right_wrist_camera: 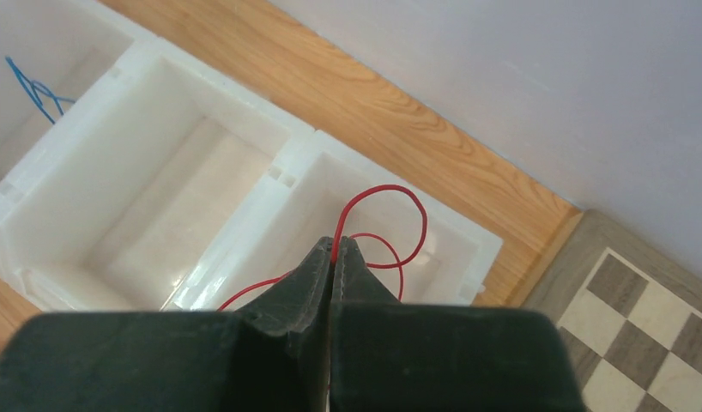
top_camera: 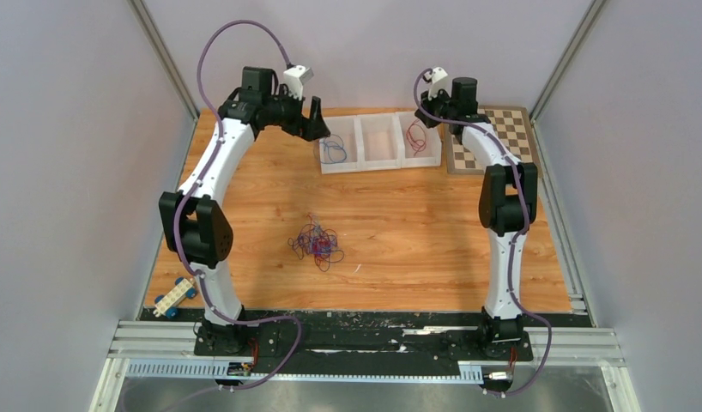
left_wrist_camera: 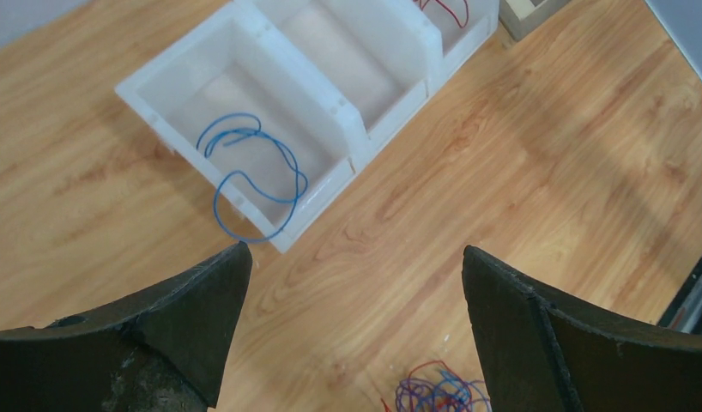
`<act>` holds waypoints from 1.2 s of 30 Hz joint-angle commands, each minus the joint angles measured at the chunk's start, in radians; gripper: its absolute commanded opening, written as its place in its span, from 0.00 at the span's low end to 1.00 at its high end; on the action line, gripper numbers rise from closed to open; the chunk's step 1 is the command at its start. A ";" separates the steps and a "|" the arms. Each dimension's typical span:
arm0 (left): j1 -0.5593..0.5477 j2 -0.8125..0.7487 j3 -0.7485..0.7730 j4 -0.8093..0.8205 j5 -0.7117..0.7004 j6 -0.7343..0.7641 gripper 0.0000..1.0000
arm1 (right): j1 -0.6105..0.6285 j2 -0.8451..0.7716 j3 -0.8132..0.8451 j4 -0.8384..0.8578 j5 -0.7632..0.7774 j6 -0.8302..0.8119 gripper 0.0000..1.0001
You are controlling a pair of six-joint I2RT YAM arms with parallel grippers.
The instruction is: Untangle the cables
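Note:
A tangle of blue, red and dark cables (top_camera: 317, 243) lies mid-table; its top edge shows in the left wrist view (left_wrist_camera: 438, 390). A white three-compartment tray (top_camera: 358, 160) stands at the back. A blue cable (left_wrist_camera: 249, 167) lies in its left compartment, one loop hanging over the left end wall. My left gripper (left_wrist_camera: 354, 283) is open and empty, high up by the left end of that compartment. My right gripper (right_wrist_camera: 334, 246) is shut on a red cable (right_wrist_camera: 390, 223), holding it over the right compartment (right_wrist_camera: 433, 245). The middle compartment holds nothing.
A checkerboard (top_camera: 493, 137) lies right of the tray at the back right. A small toy vehicle with blue wheels (top_camera: 176, 298) sits at the near left table edge. Grey walls enclose the table on three sides.

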 commanded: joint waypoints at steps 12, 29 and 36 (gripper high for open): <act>0.145 -0.201 -0.175 -0.316 0.088 0.101 1.00 | 0.012 -0.214 -0.143 -0.024 0.012 -0.114 0.68; 0.091 -0.352 -0.727 -0.327 0.229 0.229 0.82 | 0.235 -0.592 -0.583 -0.328 -0.485 0.025 0.95; 0.091 -0.300 -0.796 -0.158 0.232 0.125 0.60 | 0.446 -0.482 -0.653 -0.236 -0.478 0.095 0.87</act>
